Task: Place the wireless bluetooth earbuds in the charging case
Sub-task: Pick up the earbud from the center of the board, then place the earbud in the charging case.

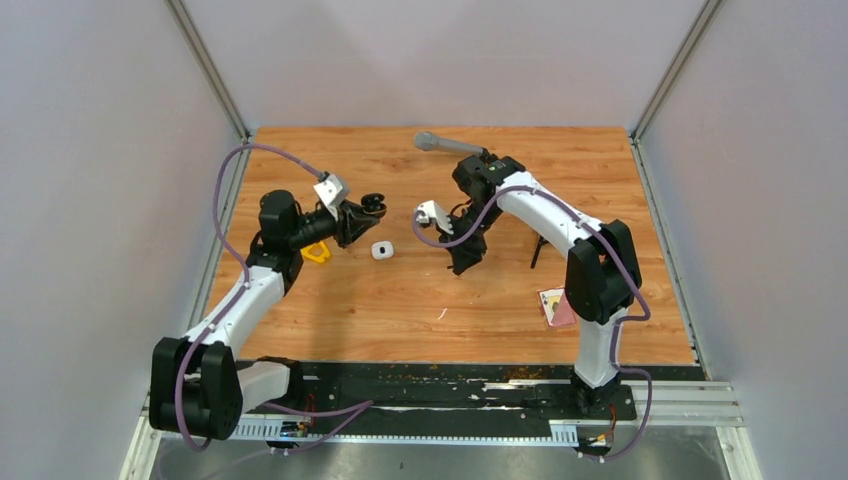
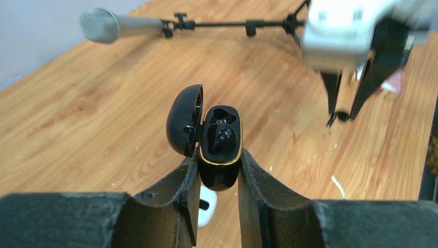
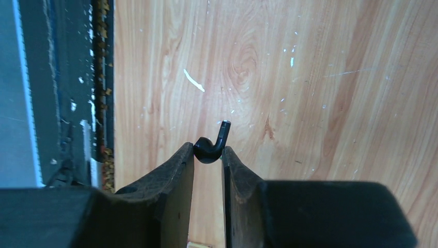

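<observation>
Earbud (image 3: 209,149), black, tight between tips of right pincer (image 3: 207,153); open charging case (image 2: 221,139) tight in left pincer (image 2: 219,160).

Wooden table (image 1: 400,320) — white charging case (image 1: 381,250), yellow object (image 1: 317,253), white sliver (image 1: 441,314), pink card (image 1: 558,308), microphone stand (image 1: 440,142)

An earbud (image 2: 222,138) sits inside the charging case (image 2: 221,175) held in the left gripper (image 2: 218,157), a second earbud (image 3: 210,149) sits between the right gripper's (image 3: 207,153) tips, and another case (image 1: 382,250) lies on the table (image 1: 400,310) between the arms.
</observation>
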### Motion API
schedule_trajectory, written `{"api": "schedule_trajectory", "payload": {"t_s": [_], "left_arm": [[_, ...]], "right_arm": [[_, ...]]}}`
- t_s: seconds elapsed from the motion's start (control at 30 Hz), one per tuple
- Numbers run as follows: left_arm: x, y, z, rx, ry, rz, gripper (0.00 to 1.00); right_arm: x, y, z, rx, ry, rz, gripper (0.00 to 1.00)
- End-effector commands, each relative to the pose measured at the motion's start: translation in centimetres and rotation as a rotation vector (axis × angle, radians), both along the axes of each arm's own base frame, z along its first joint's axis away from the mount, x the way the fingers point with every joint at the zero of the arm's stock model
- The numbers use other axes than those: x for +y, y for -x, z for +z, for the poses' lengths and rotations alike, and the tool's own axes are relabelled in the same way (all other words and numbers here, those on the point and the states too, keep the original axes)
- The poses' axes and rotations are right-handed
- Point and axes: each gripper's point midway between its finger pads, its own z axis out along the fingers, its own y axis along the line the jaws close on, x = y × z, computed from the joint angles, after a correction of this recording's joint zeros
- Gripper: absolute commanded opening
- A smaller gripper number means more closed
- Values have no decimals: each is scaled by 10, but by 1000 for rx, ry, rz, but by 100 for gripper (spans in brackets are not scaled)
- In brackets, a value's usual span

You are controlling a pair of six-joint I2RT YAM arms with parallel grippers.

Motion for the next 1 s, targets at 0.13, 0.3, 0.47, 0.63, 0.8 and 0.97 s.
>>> {"api": "schedule_trajectory", "payload": {"t_s": [0.13,0.3,0.47,0.63,0.8,0.97], "left_arm": [[-19,23,-45,-248,-194,-232,0],[-34,36,-60,-351,-214,-283,0],[-48,41,-55,-470,-156,-243,0],[-60,47,-55,-527,-140,-213,0],[-72,54,-60,-542,-153,-240,0],[-85,65,-57,-534,-124,-275,0]], "right_arm": [[6,8,67,135,5,-171,7],[17,7,90,200,-18,-263,7],[22,11,98,303,7,-364,8],[22,8,100,408,19,-447,8],[25,8,103,465,15,-496,8],[30,7,105,486,3,-508,8]]}}
